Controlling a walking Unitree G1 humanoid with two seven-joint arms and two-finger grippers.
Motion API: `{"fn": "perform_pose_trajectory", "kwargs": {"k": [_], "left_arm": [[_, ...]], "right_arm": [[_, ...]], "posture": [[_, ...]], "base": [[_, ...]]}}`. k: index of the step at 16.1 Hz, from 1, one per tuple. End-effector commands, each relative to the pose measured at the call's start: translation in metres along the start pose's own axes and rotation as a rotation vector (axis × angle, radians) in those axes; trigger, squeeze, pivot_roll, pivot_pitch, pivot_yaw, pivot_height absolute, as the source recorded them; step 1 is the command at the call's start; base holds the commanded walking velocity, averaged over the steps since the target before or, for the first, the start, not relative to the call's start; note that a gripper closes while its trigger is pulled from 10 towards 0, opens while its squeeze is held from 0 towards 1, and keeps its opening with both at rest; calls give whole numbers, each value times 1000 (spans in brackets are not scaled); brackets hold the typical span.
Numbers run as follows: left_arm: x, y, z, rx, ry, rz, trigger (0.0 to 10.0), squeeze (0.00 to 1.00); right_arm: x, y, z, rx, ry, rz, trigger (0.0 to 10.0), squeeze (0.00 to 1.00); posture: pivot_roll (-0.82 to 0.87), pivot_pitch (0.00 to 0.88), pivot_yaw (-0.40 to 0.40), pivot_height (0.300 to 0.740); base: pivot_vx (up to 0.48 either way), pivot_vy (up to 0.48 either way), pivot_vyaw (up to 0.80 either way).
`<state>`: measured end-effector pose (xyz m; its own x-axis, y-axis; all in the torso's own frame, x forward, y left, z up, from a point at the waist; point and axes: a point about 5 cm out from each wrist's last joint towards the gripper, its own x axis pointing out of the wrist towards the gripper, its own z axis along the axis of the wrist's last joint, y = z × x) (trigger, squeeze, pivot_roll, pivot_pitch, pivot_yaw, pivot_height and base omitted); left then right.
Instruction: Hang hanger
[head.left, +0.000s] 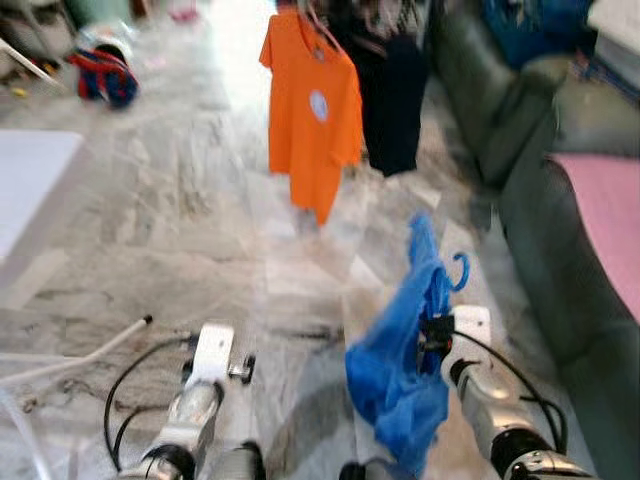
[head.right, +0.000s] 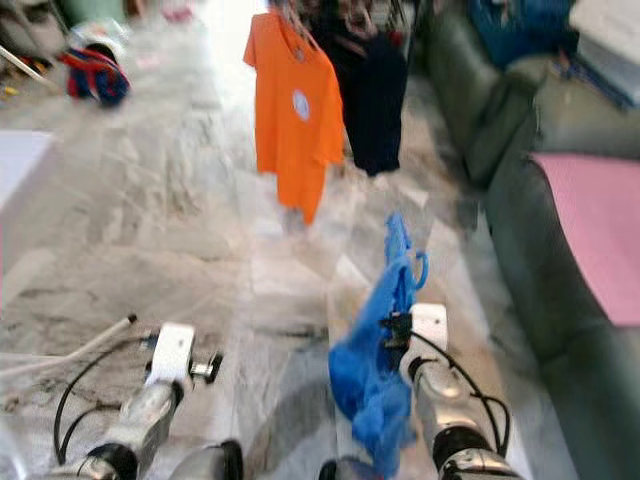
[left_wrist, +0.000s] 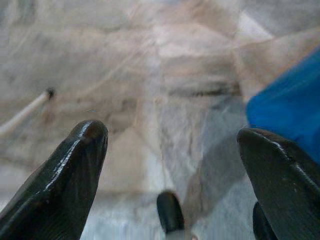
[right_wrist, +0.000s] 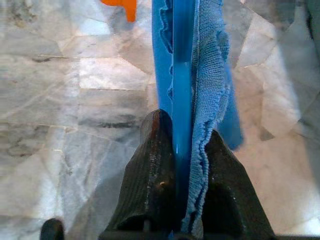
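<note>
Hanger (head.left: 459, 272): blue plastic, hook uppermost, upright
Cloth (head.left: 397, 372): blue, draped on hanger, hanging down
Hold: clamped in right tool (right_wrist: 182, 145), above floor

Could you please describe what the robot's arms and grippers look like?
Both arms are silver metal cylinders with white brackets at the wrists and looping black cables. The left gripper and right gripper each have two long, glossy black fingers, the right's ribbed.

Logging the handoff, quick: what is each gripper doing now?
Left gripper: open, empty.
Right gripper: shut on blue hanger with blue garment.
</note>
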<state>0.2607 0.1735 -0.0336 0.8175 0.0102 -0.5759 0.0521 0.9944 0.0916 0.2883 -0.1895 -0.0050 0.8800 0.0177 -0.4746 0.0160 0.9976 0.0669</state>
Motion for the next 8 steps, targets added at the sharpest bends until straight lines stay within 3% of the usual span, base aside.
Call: {"fn": "perform_pose_trajectory", "kwargs": {"k": [1,2,3,4,5,7,8], "left_arm": [[-3,6,-11,-12,50,34,10000,992],[-4,9,-14,10,63,32,10000,969],[-5,12,-18,27,77,20,10000,188],[-6,14,-20,11,85,12,10000,188],[-8,19,-24,0,98,10,10000,0],[-12,25,-34,-50,128,38,10000,0],[-13,25,-35,-80,131,39,10000,0]], "right_arm": [[-3,0,-9,14,21,-13,0,0],[-3,2,-13,16,35,-14,0,0],[-3,5,-15,17,43,-14,0,0],[-3,7,-16,30,45,-13,0,0],[-2,10,-16,42,49,-10,0,0],[-4,13,-25,102,87,-16,0,0],[-5,16,-27,93,92,-1,1216,0]], "posture": [[16,36,-62,740],[21,23,-69,740],[35,2,-70,740],[38,0,-71,740],[54,0,-75,740],[89,0,-69,740],[77,0,-69,740]], "base": [[0,0,0],[0,0,0],[0,0,0],[0,0,0],[0,0,0],[0,0,0],[0,0,0]]}}
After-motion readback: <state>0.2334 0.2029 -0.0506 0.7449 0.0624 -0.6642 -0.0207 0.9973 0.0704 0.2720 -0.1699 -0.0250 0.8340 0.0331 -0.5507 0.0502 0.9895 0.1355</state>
